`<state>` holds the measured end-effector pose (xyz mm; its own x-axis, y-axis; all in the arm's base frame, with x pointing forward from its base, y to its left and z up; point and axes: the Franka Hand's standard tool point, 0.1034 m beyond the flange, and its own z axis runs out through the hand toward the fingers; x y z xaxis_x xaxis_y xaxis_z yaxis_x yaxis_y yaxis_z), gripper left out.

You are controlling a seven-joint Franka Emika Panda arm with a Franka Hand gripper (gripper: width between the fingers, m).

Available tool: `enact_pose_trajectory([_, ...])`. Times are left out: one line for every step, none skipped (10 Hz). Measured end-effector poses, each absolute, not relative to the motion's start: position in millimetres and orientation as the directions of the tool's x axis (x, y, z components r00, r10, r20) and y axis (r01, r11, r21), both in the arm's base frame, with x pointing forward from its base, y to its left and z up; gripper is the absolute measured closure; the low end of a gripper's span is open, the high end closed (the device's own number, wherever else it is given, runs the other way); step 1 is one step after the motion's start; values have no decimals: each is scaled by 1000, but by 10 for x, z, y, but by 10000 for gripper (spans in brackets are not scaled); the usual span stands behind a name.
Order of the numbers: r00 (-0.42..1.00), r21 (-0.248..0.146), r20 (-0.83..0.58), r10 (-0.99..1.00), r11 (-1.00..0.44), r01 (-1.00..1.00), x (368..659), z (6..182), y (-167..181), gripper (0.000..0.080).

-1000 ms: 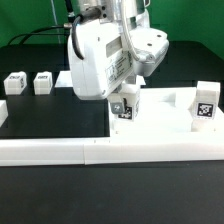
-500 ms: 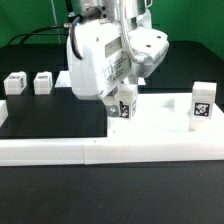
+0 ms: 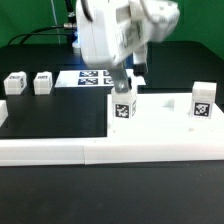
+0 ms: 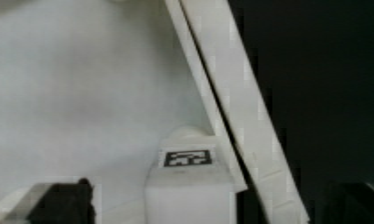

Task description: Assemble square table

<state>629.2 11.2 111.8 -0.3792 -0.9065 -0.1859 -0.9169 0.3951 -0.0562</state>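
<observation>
The square tabletop (image 3: 160,128) lies flat, white with a raised rim; it fills the left of the wrist view (image 4: 77,90). One tagged leg post (image 3: 123,108) stands upright at its near-left corner, and shows in the wrist view (image 4: 189,180). A second leg post (image 3: 203,103) stands at the right corner. Two loose leg posts (image 3: 15,83) (image 3: 42,82) stand on the black table at the exterior view's left. My gripper (image 3: 124,86) hovers just above the corner leg, open (image 4: 205,207). Its dark fingers (image 4: 63,200) stand apart from the post's sides.
The marker board (image 3: 95,78) lies behind the tabletop, partly hidden by the arm. The long low white border wall (image 3: 90,152) runs along the front. The arm's white body fills the upper middle of the exterior view.
The arm has lifted and turned, and the gripper has come up off the corner leg. The leg stays standing in its corner.
</observation>
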Motion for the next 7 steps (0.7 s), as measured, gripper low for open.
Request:
enact_pose_trajectory([-377, -59, -186, -907, 394, -917, 6306, 1126, 100, 151])
enact_pose_trajectory([-376, -55, -183, -908, 392, -918, 6294, 1097, 110, 151])
enact_pose_trajectory([-376, -55, -183, -908, 391, -919, 6293, 1094, 111, 151])
enact_pose_trajectory([-376, -55, -183, -909, 391, -919, 6292, 1091, 112, 151])
enact_pose_trajectory([-376, -54, -182, -909, 391, -919, 6290, 1086, 112, 151])
enact_pose_trajectory([-376, -54, -182, -909, 390, -919, 6289, 1082, 112, 151])
enact_pose_trajectory([-360, -56, -180, -915, 375, -925, 6288, 1079, 112, 151])
